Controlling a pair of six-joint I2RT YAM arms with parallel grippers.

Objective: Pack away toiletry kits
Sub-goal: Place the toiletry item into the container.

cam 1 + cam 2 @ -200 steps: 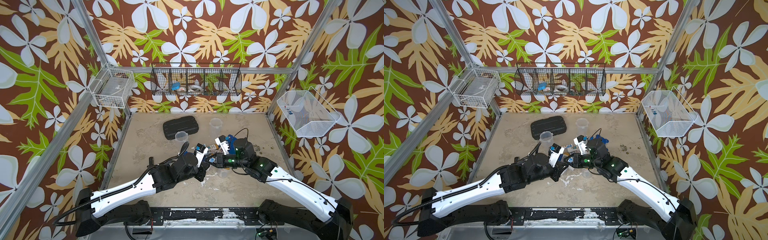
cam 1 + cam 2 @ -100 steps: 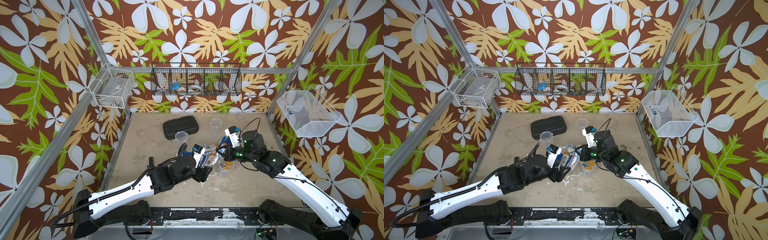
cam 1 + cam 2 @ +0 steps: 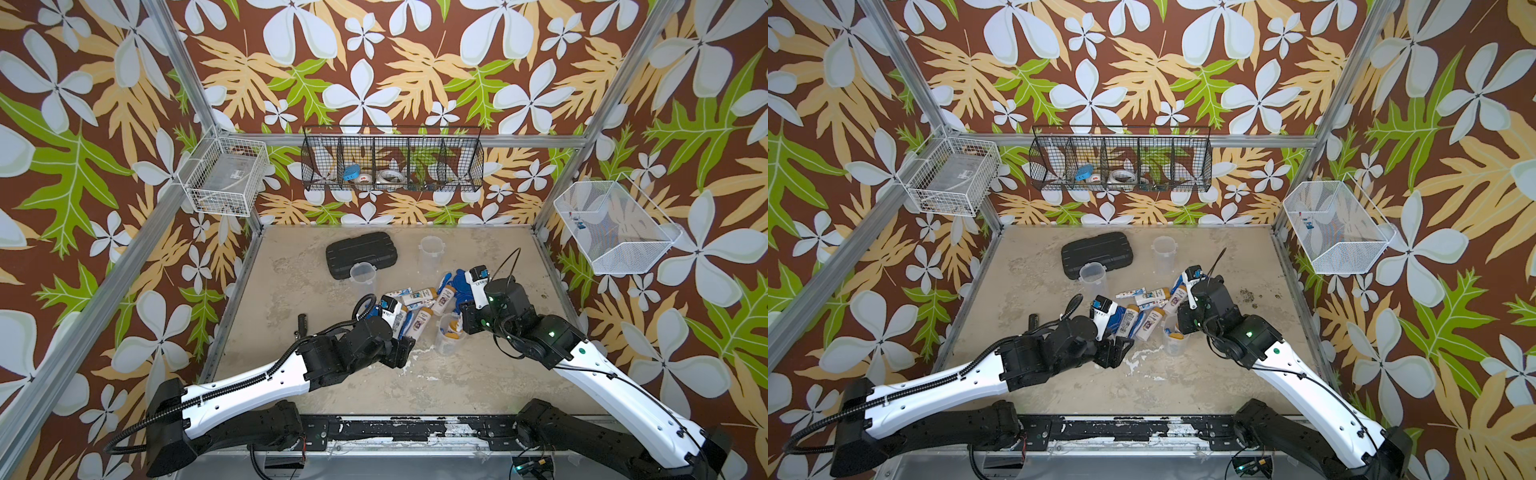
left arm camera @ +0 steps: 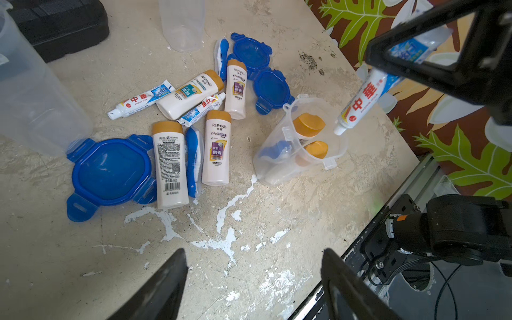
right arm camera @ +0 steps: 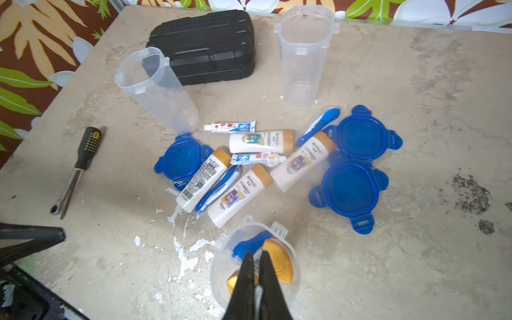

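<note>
Now your right gripper [image 5: 256, 256] pinches a toothpaste tube [image 4: 363, 102] near its tail, cap down over the clear tumbler [image 3: 442, 345] below centre in a top view. The tube is likely light and squashy, so grip the stiff crimp. Your left gripper [image 4: 253, 257] is spread, empty, above the counter [image 4: 83, 263].

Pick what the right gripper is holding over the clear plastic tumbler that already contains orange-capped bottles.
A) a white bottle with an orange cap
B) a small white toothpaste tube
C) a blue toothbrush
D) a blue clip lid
B: the right gripper is shut on the small white toothpaste tube, whose nozzle points down at the mouth of the clear plastic tumbler.
</note>
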